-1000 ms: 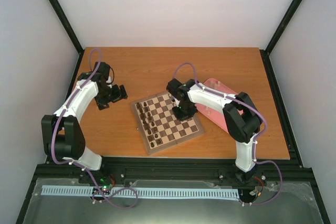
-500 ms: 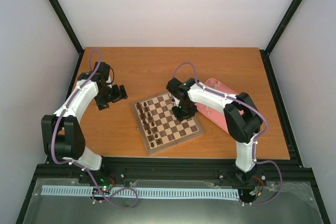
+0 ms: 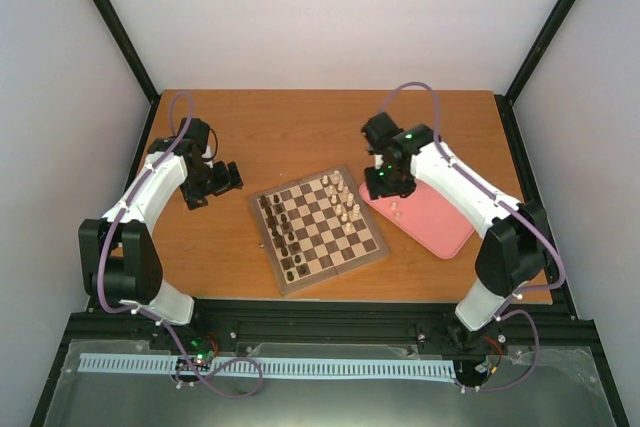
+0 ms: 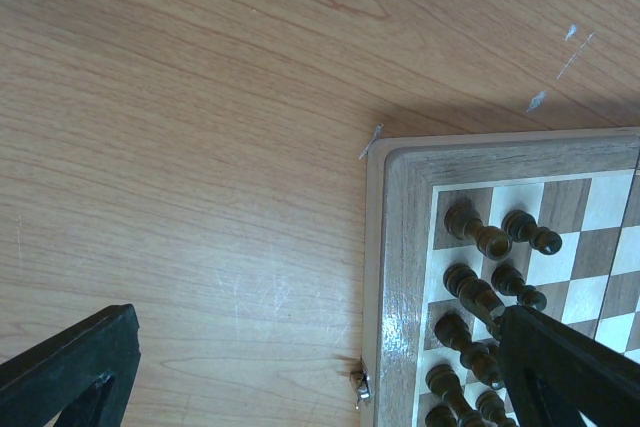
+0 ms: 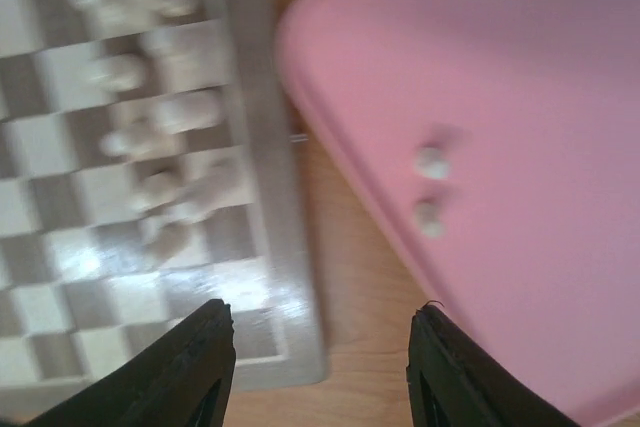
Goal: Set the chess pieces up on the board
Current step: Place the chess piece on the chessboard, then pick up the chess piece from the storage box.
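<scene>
Pink tray (image 5: pixel 520 67) holds two pale pieces (image 5: pixel 432 160) just ahead-right of the right gripper (image 5: pixel 320 372), whose fingers we see spread and empty; left gripper (image 4: pixel 320 377), also spread, hangs beyond the board (image 4: pixel 400 247), farther away.

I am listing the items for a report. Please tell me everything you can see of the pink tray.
The pink tray is a shallow rounded rectangle, seemingly plastic. It lies flat and slanted on the table, close beside the right edge of the chessboard. Two small pale pieces rest on it, near that side.
</scene>
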Tool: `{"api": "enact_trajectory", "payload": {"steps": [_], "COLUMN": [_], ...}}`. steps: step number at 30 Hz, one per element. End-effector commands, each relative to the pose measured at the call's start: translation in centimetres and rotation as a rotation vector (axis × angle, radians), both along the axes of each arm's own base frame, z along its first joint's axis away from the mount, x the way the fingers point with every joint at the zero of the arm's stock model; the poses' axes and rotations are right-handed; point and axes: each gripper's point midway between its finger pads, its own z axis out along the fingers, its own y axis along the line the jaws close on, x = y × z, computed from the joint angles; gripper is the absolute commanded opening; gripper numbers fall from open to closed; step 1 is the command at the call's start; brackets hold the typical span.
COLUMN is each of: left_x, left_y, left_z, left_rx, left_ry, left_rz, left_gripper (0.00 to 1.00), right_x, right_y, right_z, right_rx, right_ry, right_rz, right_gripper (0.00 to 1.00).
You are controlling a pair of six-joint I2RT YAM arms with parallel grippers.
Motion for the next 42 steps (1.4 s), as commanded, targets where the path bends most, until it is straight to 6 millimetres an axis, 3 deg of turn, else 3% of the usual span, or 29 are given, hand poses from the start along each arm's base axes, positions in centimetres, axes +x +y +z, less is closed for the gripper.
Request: {"api": "enact_trajectory", "payload": {"steps": [1, 4, 9, 19, 33, 42], "left_x": [0.3, 0.4, 0.6, 0.8, 0.9, 0.8], "left_y": [-0.3, -0.3, -0.3, -0.3, -0.2, -0.2], "left_z": [0.6, 0.7, 1.0, 0.7, 0.3, 0.1], "left_rx": [-0.003, -0.006, -0.006, 0.0, 0.007, 0.009], "left_ry": [-0.03, -0.035, -0.037, -0.023, -0.006, -0.003], "left_rz": [-0.019, -0.019, -0.019, -0.018, -0.021, -0.023], "left_gripper": [1.0, 1.0, 1.0, 1.0, 1.0, 1.0], "right_x": [1.7, 3.0, 4.5, 4.9, 5.1, 5.3], "right_y": [-4.5, -5.9, -6.4, -6.3, -6.7, -6.9], "right_z": [-3.0, -4.9, -7.6, -11.3, -13.5, -13.0], "right_rx": [-0.065, -0.059, -0.032, -0.038, -0.06, -0.059], "right_ry": [0.064, 0.095, 0.147, 0.218, 0.25, 0.242], "right_rz": [-0.111, -0.141, -0.143, -0.121, -0.127, -0.135], "right_gripper": [0.48, 0.48, 0.46, 0.42, 0.32, 0.11]}}
